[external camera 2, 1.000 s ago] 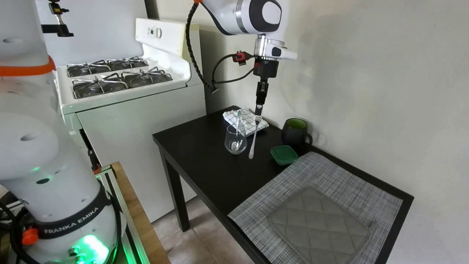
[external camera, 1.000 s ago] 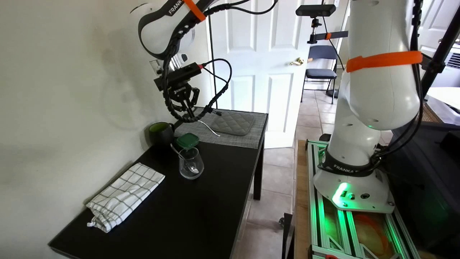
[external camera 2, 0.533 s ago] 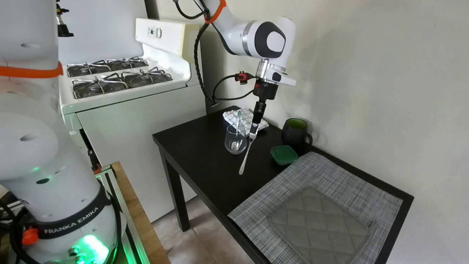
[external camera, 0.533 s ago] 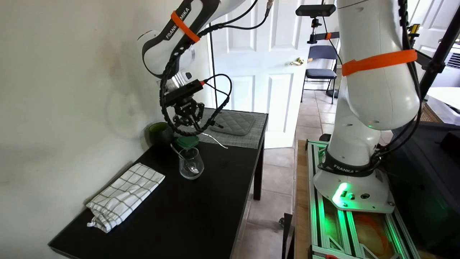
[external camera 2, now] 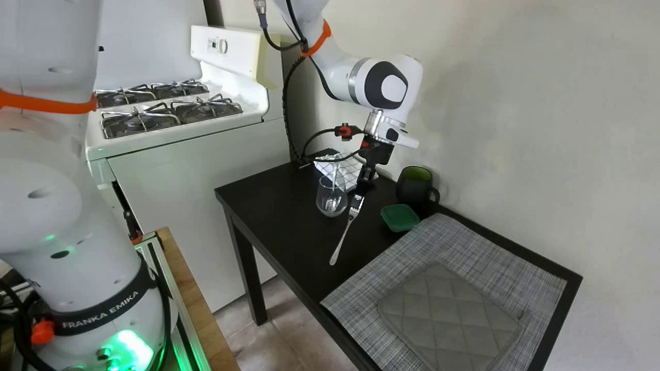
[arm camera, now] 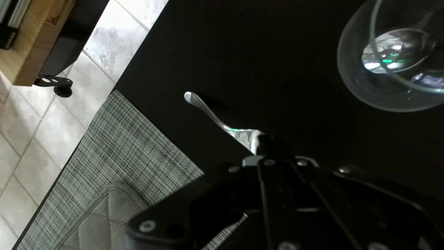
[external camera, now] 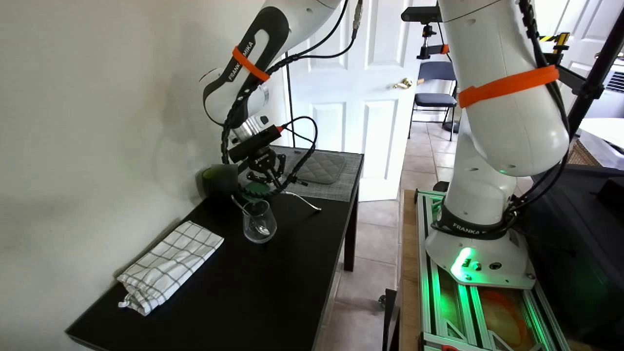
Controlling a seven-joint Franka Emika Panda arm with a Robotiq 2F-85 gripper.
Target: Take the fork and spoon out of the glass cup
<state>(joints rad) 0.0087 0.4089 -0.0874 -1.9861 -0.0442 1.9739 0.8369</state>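
Observation:
My gripper (external camera 2: pixel 357 194) is shut on the fork (external camera 2: pixel 344 234) at its tined head, and the tines are partly hidden by the fingers. In the wrist view, the fork (arm camera: pixel 242 136) sticks out from the fingertips (arm camera: pixel 272 142) with its handle slanting away. It hangs tilted, low over the black table; I cannot tell whether the handle end touches. The clear glass cup (external camera 2: pixel 322 200) stands upright beside the gripper, and also shows in the wrist view (arm camera: pixel 353 83). The spoon (external camera 2: pixel 332 205) leans inside it, bowl down; its bowl shows in the wrist view (arm camera: pixel 395 48).
A green-lidded container (external camera 2: pixel 399 217) and a dark mug (external camera 2: pixel 412 188) stand near the wall. A folded checked cloth (external camera: pixel 170 263) lies by the wall past the cup. A grey placemat (external camera 2: pixel 443 234) with a quilted pad (external camera 2: pixel 448 314) covers one table end.
My gripper has moved down toward the table with the fork in it, and the fork has tilted further. The fork's handle end has moved away from the wall. The cup and spoon have not moved.

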